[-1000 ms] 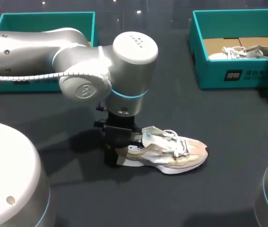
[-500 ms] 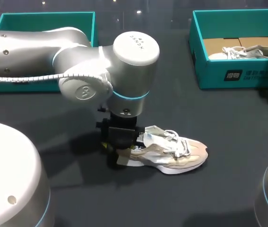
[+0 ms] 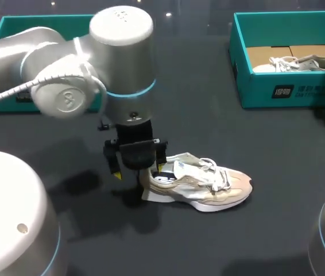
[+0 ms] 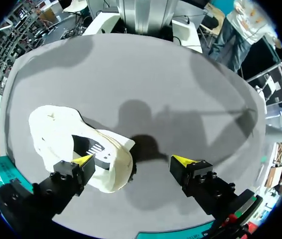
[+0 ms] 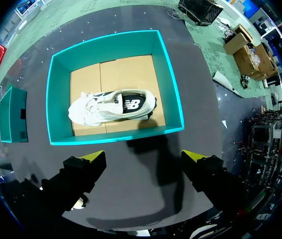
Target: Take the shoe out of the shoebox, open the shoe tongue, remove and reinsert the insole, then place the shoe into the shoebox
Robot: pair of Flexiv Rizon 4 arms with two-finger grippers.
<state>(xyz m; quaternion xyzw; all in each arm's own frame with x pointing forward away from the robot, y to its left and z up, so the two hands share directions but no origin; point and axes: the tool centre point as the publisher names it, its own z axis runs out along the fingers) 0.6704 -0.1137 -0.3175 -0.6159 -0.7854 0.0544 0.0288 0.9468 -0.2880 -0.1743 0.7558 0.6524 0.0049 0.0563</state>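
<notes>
A cream and white shoe (image 3: 202, 185) lies on its sole on the dark table, heel toward my left arm, laces loose. My left gripper (image 3: 137, 171) hangs open just above and beside the heel, touching nothing. In the left wrist view the shoe (image 4: 64, 142) lies by one finger of the open left gripper (image 4: 133, 160), with the heel partly between the fingers. The teal shoebox (image 3: 254, 86) stands at the back right and holds a second white shoe (image 3: 303, 62). My right gripper (image 5: 145, 156) hovers open over the table beside that shoebox (image 5: 116, 135).
Another teal box (image 3: 56, 26) sits at the back left, partly behind my left arm. Brown cardboard (image 3: 269, 54) lines the right shoebox. Dark tabletop lies between the shoe and the right box.
My left gripper has opened and let go of the shoe's heel. It rose a little and shifted left as the arm swung. The shoe stayed in place.
</notes>
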